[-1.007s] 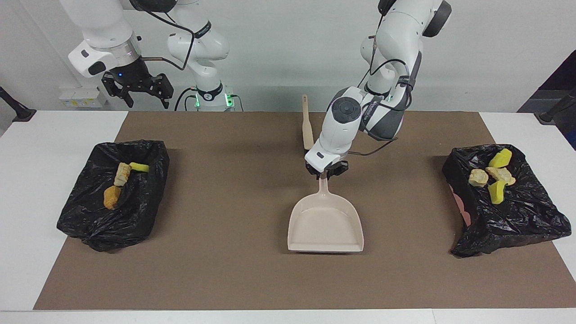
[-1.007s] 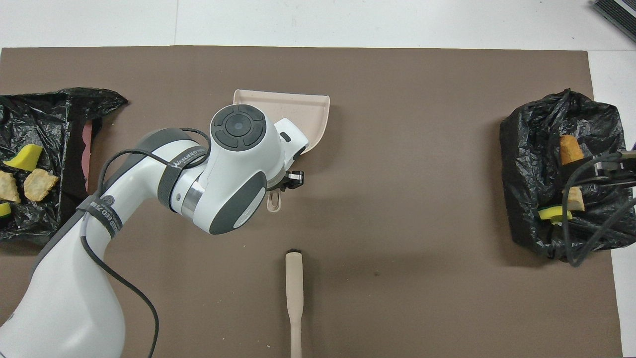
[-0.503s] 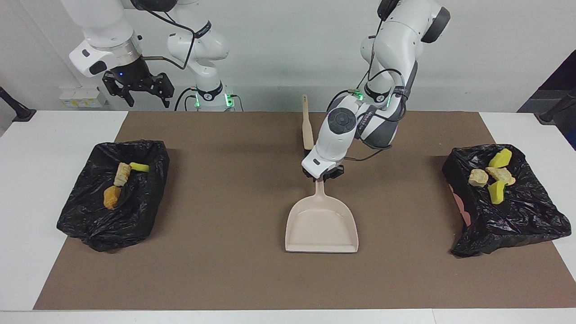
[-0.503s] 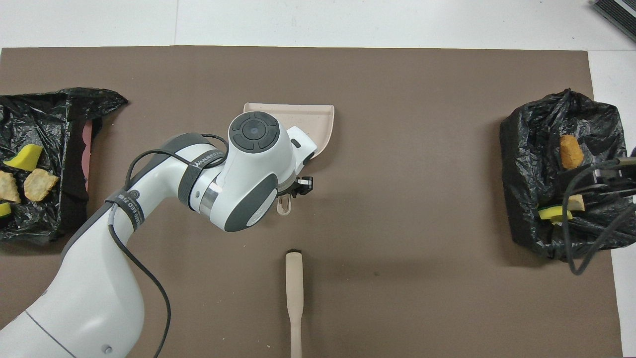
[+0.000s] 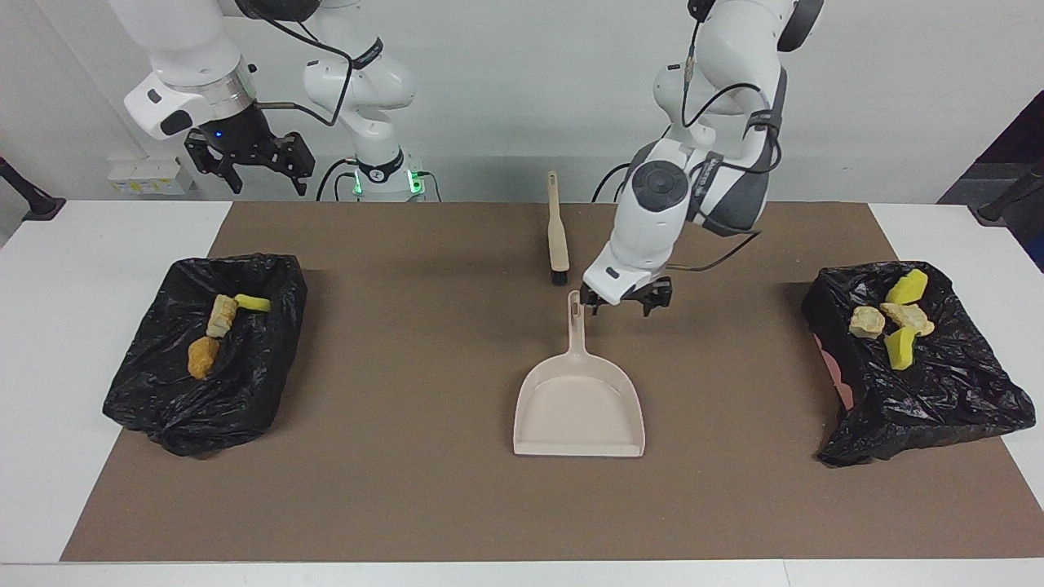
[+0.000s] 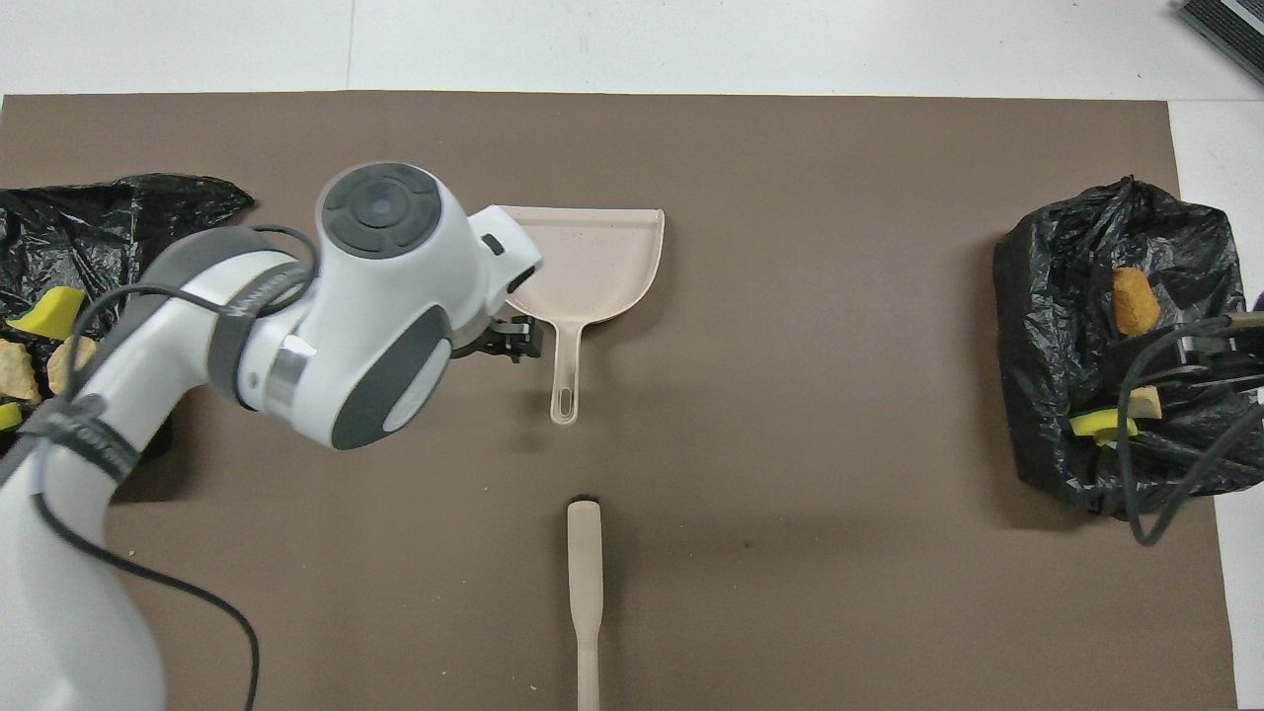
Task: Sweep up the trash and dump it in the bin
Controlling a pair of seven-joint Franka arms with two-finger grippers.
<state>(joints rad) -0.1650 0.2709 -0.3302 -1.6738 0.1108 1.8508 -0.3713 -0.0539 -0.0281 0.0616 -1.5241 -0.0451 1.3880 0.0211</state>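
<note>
The strap round the left arm carries white lettering, too small to read whole. No other writing can be made out.

A white table (image 5: 73, 269) bears a wide brown mat (image 5: 408, 497). A plain pale wall stands at the robots' end, and small green lights glow at the arm bases.

All clock directions are those of the facing view. All the trash (image 5: 202, 357) lies in two bins lined with black bags. Three scraps, tan, orange-brown and yellow, are in the bin at the right arm's end (image 5: 188, 420), at nine o'clock on the mat. Four more, two yellow and two cream-tan, are in the bin at the left arm's end (image 5: 938, 412), at three o'clock.

A beige dustpan (image 5: 579, 412) lies flat at mid-mat, its handle pointing to twelve o'clock. A beige brush (image 5: 558, 232) lies at twelve o'clock from it, apart.

The left pincer (image 5: 624, 305) hangs over the mat just at three o'clock of the handle's tip, fingers spread, pinching nothing. The right arm waits with its right pincer (image 5: 249, 167) raised at ten o'clock, above the table's edge, fingers spread and empty.
</note>
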